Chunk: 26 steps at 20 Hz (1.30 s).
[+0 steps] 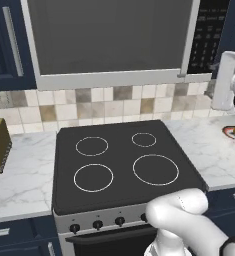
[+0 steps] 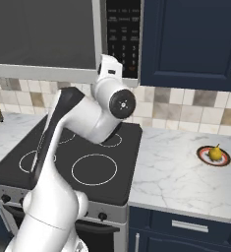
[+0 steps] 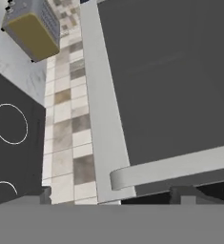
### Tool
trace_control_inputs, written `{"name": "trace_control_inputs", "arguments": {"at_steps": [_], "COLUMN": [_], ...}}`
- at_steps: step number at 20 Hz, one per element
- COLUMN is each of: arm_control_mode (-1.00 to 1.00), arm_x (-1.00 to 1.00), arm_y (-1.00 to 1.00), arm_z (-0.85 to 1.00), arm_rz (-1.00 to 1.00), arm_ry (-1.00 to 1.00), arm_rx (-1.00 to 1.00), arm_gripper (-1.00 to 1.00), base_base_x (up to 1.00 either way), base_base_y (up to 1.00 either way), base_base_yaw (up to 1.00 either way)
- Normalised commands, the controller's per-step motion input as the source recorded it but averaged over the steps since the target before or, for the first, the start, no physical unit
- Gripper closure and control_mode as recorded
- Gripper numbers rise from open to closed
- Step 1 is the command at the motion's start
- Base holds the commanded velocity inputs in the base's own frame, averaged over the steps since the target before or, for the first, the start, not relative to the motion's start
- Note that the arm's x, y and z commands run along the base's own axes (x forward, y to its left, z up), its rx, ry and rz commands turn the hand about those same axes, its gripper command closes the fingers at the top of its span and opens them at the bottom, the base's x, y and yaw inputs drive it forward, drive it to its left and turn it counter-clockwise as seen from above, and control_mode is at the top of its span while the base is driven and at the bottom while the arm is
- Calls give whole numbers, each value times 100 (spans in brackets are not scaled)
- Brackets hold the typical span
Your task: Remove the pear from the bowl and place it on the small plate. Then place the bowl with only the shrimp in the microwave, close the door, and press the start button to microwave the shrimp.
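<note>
Marble counter (image 2: 171,172) and a black cooktop (image 1: 121,167) fill the foreground, tiled wall behind. Off to the right the pear (image 2: 215,153) sits on the small plate (image 2: 213,156), so that step looks done. Up above the stove, the microwave (image 2: 122,39) has its door (image 1: 109,40) closed against the frame, button panel just to the right. The gripper (image 3: 116,198) is raised close to the door's handle (image 3: 173,167), jaws spread wide, nothing held. The bowl's whereabouts I can't tell. Next move, I'd judge, is pressing start.
</note>
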Motion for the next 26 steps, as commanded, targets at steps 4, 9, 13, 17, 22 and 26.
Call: {"name": "trace_control_inputs", "arguments": {"at_steps": [4, 9, 13, 17, 22, 26], "arm_control_mode": [-100, -100, -100, -100, -100, -100], "arm_x": [53, 53, 52, 50, 41, 45], "arm_y": [-16, -6, -2, -7, -18, -11], "arm_z": [-11, -13, -13, -10, -1, -9], "arm_rz": [0, 0, 0, 0, 0, 0], "arm_ry": [11, 11, 10, 6, 2, 2], "arm_rx": [0, 0, 0, 0, 2, 1], "arm_gripper": [-100, -100, -100, -100, -100, -100], "base_base_x": [0, 0, 0, 0, 0, 0], "base_base_y": [0, 0, 0, 0, 0, 0], "base_base_yaw": [0, 0, 0, 0, 0, 0]}}
